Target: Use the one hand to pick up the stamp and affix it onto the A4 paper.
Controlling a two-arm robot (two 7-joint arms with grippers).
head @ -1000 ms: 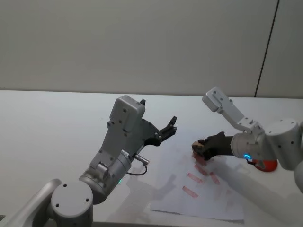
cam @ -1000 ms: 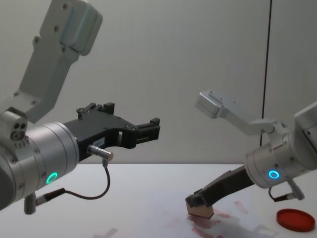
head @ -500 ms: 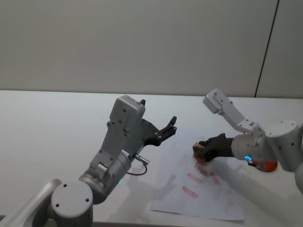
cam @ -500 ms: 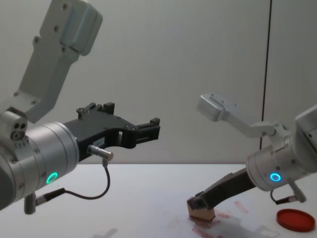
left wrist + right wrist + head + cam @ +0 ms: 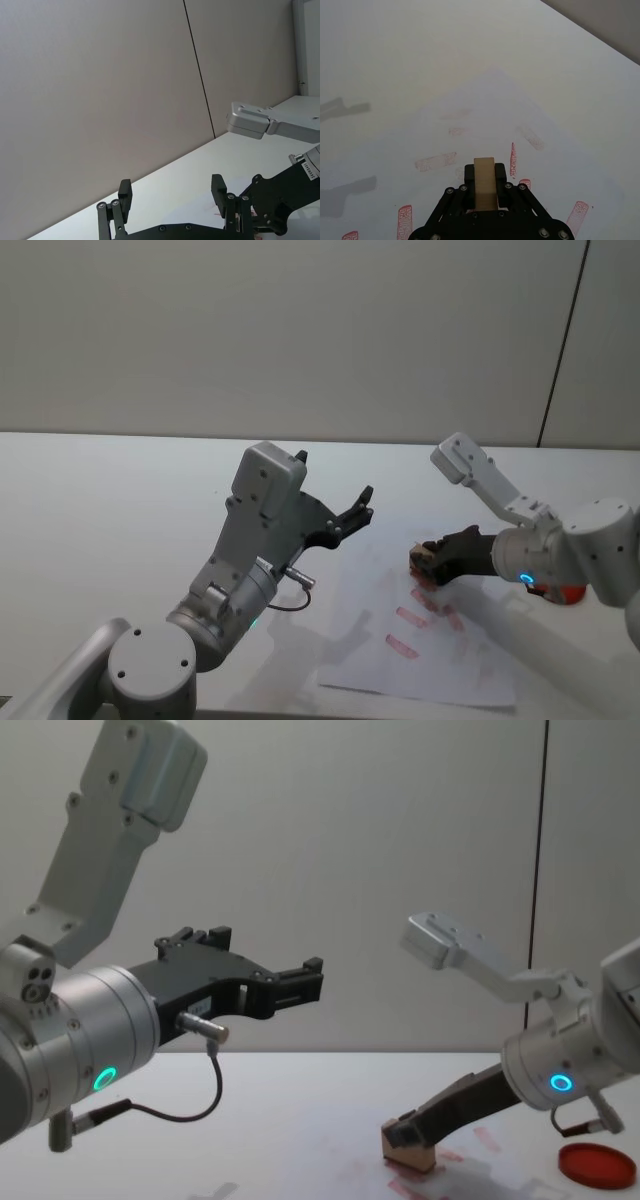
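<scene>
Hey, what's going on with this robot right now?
The right gripper is shut on the small wooden stamp and holds it down low on the A4 paper, apparently in contact, among several red stamp marks already on the sheet. The red ink pad lies on the table to the robot's right of the stamp. The left gripper hangs open in the air above the table, holding nothing.
</scene>
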